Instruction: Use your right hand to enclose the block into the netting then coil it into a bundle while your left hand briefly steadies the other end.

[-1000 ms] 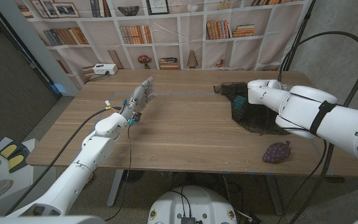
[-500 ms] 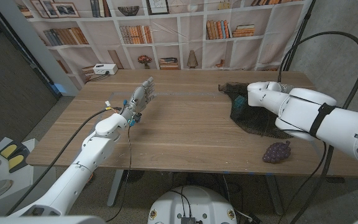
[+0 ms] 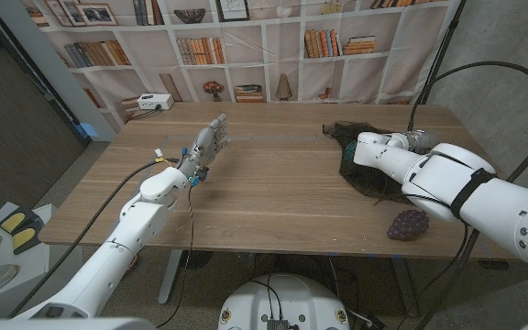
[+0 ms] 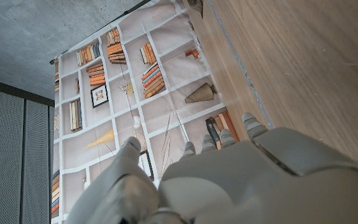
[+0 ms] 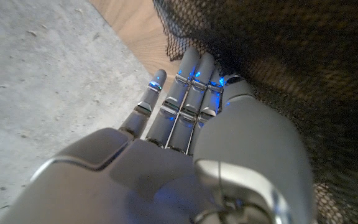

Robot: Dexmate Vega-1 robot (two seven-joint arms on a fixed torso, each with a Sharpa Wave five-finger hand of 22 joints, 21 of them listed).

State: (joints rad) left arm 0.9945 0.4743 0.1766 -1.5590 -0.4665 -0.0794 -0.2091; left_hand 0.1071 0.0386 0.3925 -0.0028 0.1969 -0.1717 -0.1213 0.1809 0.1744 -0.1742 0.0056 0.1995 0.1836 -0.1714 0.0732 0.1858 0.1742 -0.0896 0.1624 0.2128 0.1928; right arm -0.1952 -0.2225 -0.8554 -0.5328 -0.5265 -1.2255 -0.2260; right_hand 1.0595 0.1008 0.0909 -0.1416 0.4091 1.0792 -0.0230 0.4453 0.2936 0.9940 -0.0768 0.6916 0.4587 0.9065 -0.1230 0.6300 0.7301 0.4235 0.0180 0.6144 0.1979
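Reaching into the netting (image 3: 367, 174) near the tabletop's (image 3: 273, 188) right edge, my right hand's (image 3: 370, 149) grip I cannot tell; my left hand (image 3: 205, 147) waits released.

Dark black netting (image 3: 367, 160) lies crumpled in a loose heap on the far right part of the wooden table (image 3: 273, 183). Its fine mesh (image 5: 303, 68) looks bunched and folded. The block sits inside

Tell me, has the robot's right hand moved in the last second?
Yes. The right hand has slid over the netting toward the table's near edge, closer to the purple grapes, which stayed put.
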